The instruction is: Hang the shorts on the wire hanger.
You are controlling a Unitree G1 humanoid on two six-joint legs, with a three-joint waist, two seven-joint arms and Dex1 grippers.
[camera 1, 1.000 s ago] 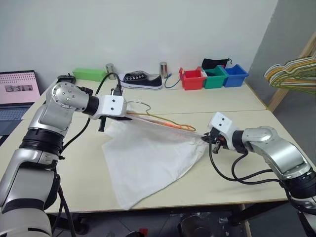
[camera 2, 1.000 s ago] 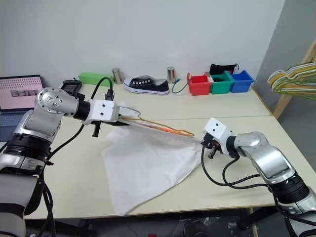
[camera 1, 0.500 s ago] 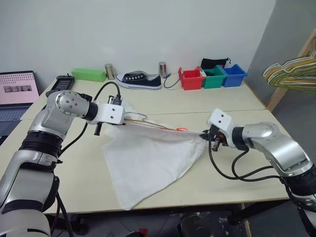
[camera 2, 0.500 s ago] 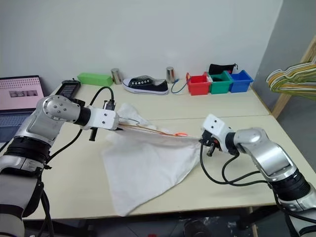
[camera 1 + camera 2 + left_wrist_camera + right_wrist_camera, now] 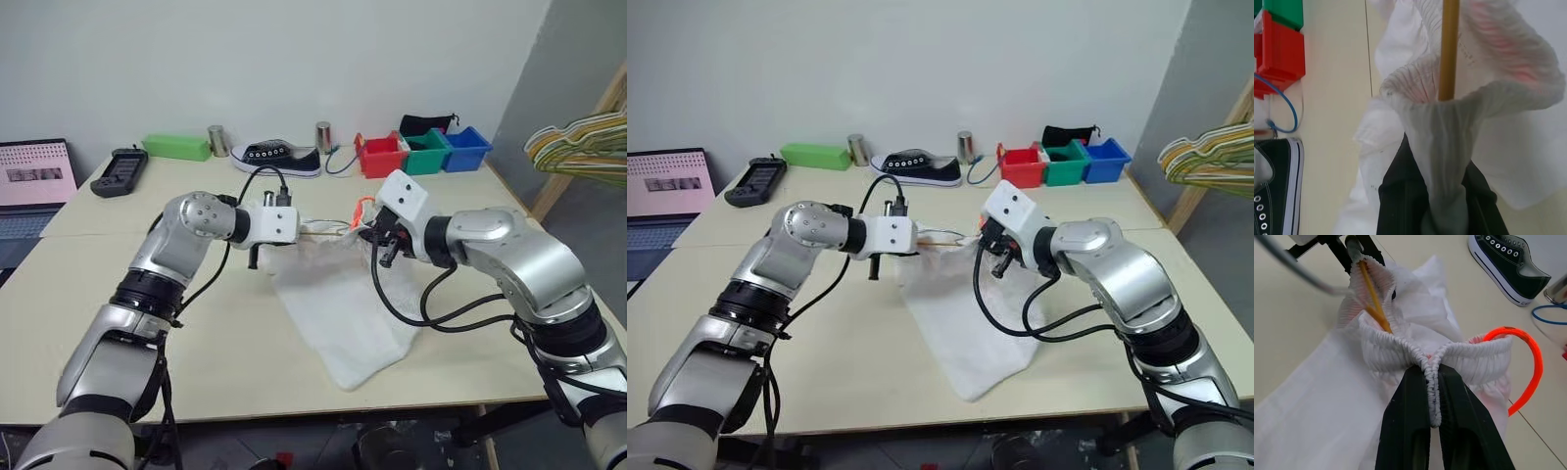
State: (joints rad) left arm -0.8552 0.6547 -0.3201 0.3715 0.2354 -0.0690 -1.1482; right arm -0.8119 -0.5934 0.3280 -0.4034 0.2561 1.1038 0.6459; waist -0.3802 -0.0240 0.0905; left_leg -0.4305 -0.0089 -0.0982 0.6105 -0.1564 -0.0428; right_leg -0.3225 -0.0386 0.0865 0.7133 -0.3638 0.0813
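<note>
Both grippers have swung inward since a second ago, bunching the white shorts [image 5: 338, 304] that lay spread wide. Left gripper [image 5: 299, 230] and right gripper [image 5: 1431, 382] are each clamped on the elastic waistband, the yellow-orange wire hanger [image 5: 1374, 298] threaded through it above the table [image 5: 88, 274] middle. To do this well, keep both pinches firm and the waistband level so it can't slide off

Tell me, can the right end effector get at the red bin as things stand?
Probably not: the right end effector is shut on the shorts' waistband, so it isn't free, though the red bin sits unobstructed.
</note>
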